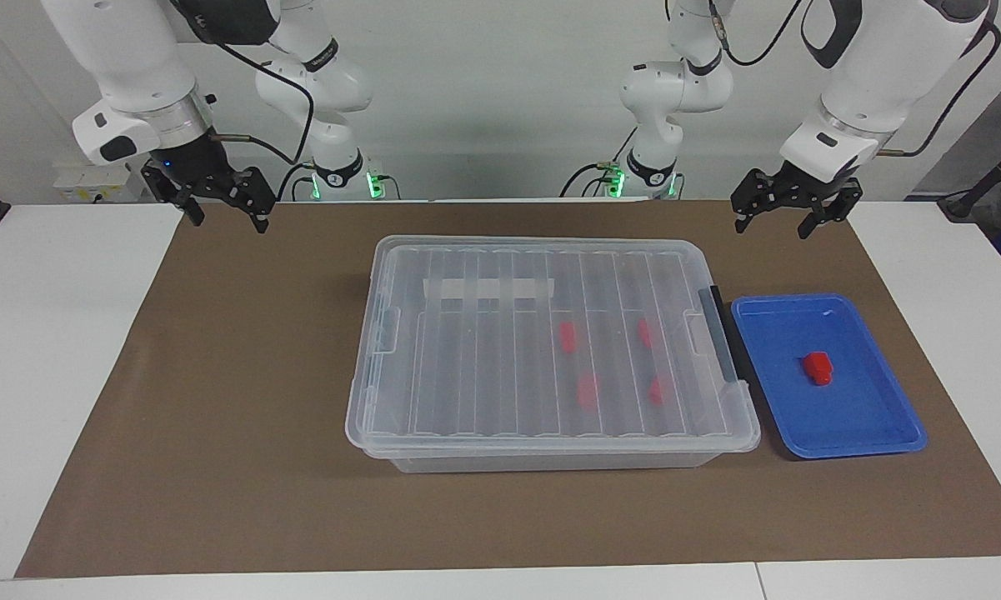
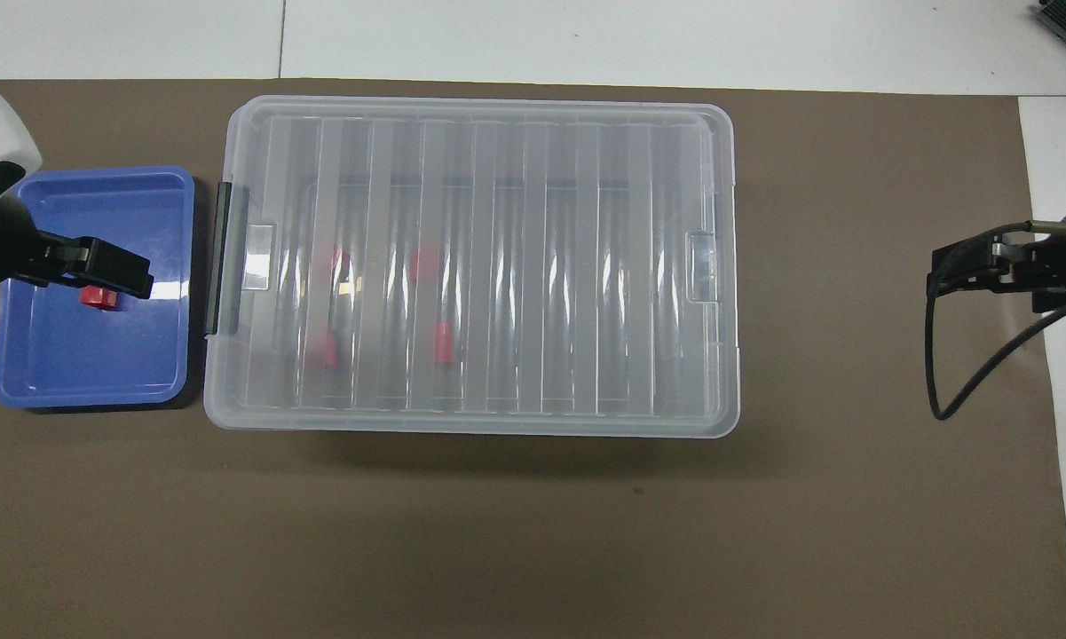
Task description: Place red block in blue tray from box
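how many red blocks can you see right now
5. One red block lies in the blue tray; four more show through the lid of the closed box. None seems hidden.

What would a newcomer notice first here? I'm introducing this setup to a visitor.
Probably the big clear box in the middle of the table, lid on, with four red blocks inside toward the left arm's end. Beside it at that end sits the blue tray with one red block in it. The left gripper and right gripper hang open high above the mat's two ends.
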